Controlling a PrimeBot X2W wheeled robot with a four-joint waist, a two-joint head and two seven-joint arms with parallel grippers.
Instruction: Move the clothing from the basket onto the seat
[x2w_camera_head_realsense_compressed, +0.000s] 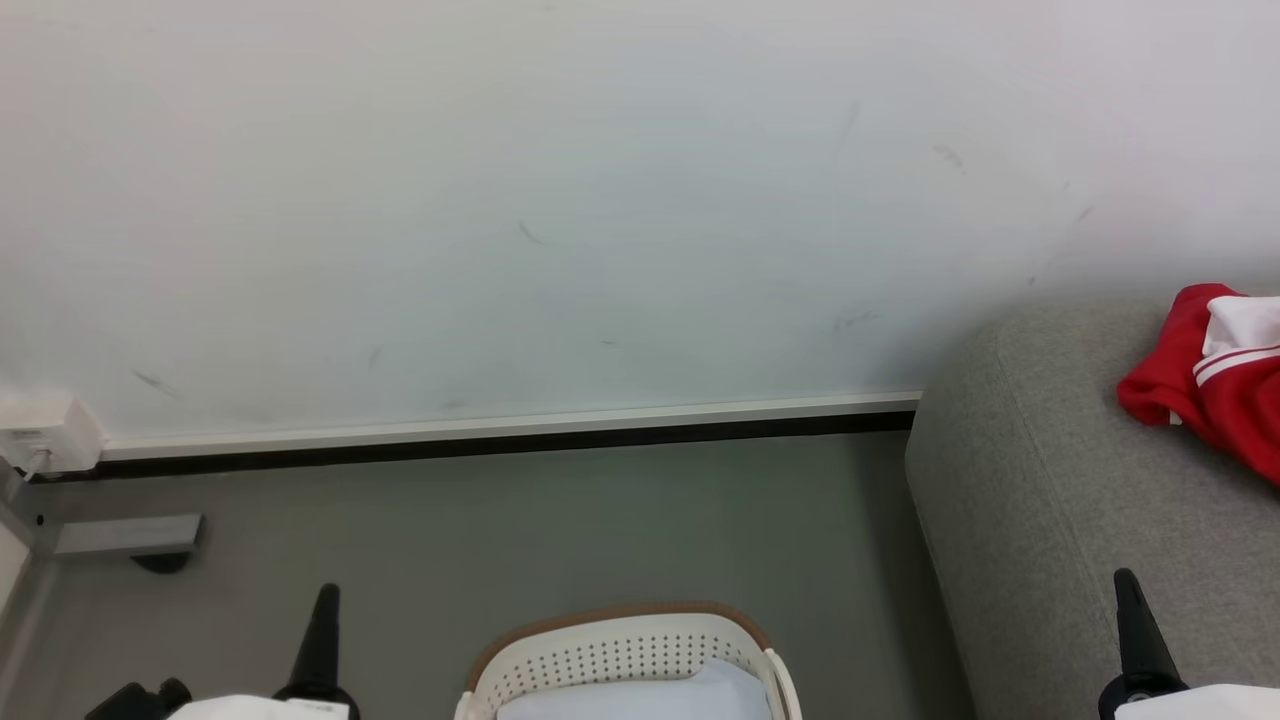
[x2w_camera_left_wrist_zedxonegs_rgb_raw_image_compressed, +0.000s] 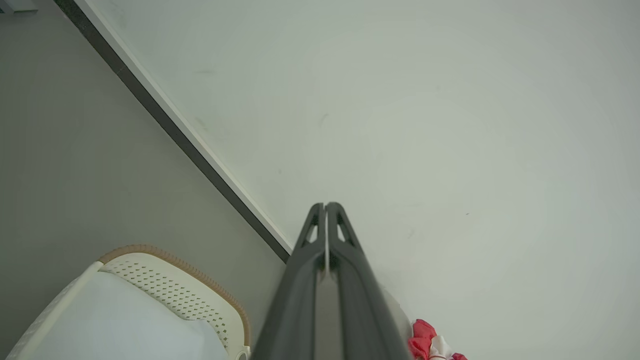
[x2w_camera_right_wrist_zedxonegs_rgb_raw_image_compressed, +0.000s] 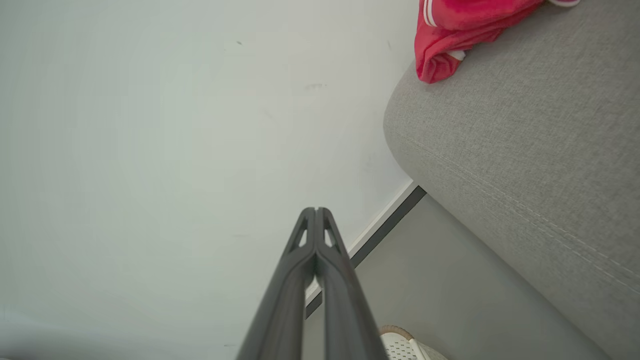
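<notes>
Red clothing (x2w_camera_head_realsense_compressed: 1205, 392) with white stripes lies bunched on the grey seat (x2w_camera_head_realsense_compressed: 1040, 500) at the right; the same clothing (x2w_camera_right_wrist_zedxonegs_rgb_raw_image_compressed: 452, 30) rests on the seat (x2w_camera_right_wrist_zedxonegs_rgb_raw_image_compressed: 525, 145) in the right wrist view, and a bit of the clothing (x2w_camera_left_wrist_zedxonegs_rgb_raw_image_compressed: 425, 342) peeks past the left fingers. The white basket (x2w_camera_head_realsense_compressed: 620, 655) with a brown rim stands on the floor at bottom centre, a pale white-blue cloth (x2w_camera_head_realsense_compressed: 640, 695) inside it. My left gripper (x2w_camera_head_realsense_compressed: 325, 600) is shut and empty, left of the basket (x2w_camera_left_wrist_zedxonegs_rgb_raw_image_compressed: 165, 285). My right gripper (x2w_camera_head_realsense_compressed: 1128, 585) is shut and empty over the seat's front.
A white wall (x2w_camera_head_realsense_compressed: 560, 200) with a pale skirting board (x2w_camera_head_realsense_compressed: 500, 430) runs behind the grey floor (x2w_camera_head_realsense_compressed: 560, 530). A white socket box (x2w_camera_head_realsense_compressed: 45, 430) and a grey metal bracket (x2w_camera_head_realsense_compressed: 125, 535) sit at the far left.
</notes>
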